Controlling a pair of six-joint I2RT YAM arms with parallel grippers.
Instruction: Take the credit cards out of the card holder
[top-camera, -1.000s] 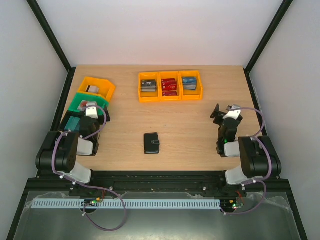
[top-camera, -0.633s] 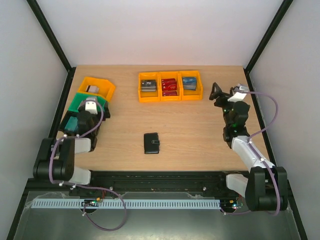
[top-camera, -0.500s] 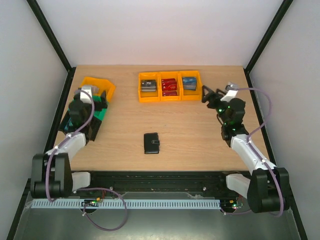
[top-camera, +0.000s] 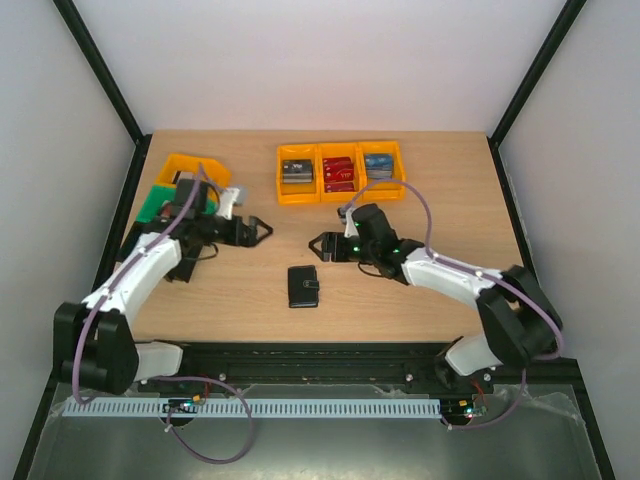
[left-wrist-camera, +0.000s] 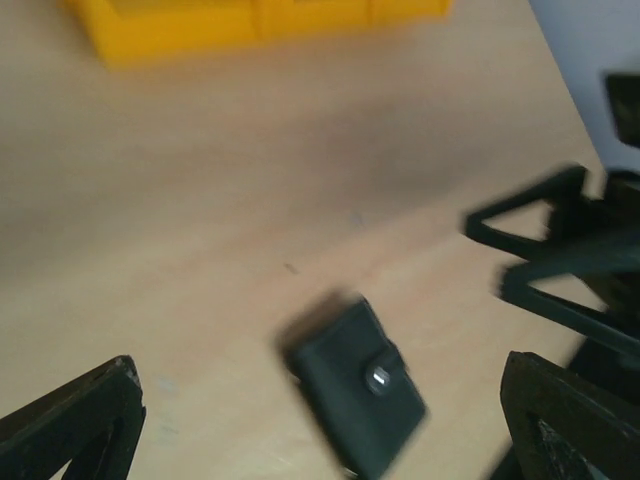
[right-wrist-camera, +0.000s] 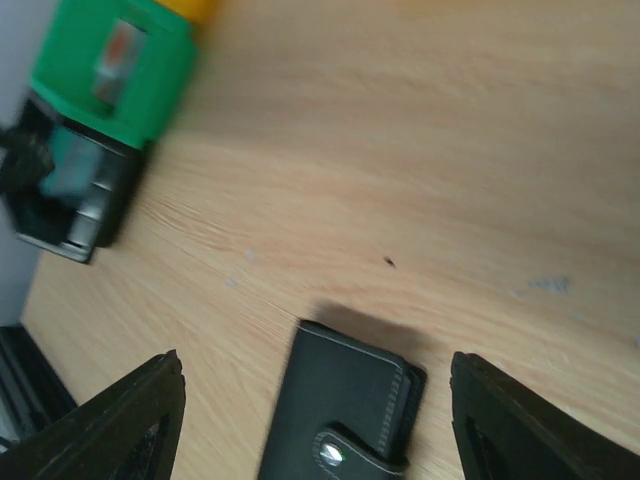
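The card holder (top-camera: 303, 286) lay shut on the table (top-camera: 420, 300), low and centre in the overhead frame, snap tab fastened on its right edge, long axis running top to bottom of the frame. No credit cards showed, presumably tucked inside. The right gripper (top-camera: 318, 246) hung just above it in the frame, a touch right, jaws spread wide, holding nothing. The left gripper (top-camera: 262, 232) sat further off, upper left, jaws wide apart too and bare. Right arm looked the nearer, and the holder lay below and slightly left of its jaws, orange bins (top-camera: 340, 172) well behind at top centre
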